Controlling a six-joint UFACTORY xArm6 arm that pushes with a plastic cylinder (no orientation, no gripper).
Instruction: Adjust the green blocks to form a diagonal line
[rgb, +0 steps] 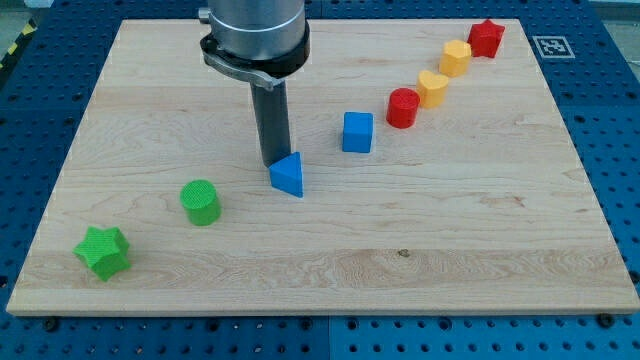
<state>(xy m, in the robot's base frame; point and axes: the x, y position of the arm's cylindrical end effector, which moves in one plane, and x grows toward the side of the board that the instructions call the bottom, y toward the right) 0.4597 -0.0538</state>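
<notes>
A green star block lies near the board's bottom left corner. A green cylinder block stands up and to the right of it. My tip is on the board right of the green cylinder, just behind and touching or nearly touching the top left of a blue triangle block. The tip is well apart from both green blocks.
A blue cube, a red cylinder, two yellow blocks and a red star run in a diagonal toward the view's top right. The wooden board lies on a blue perforated table.
</notes>
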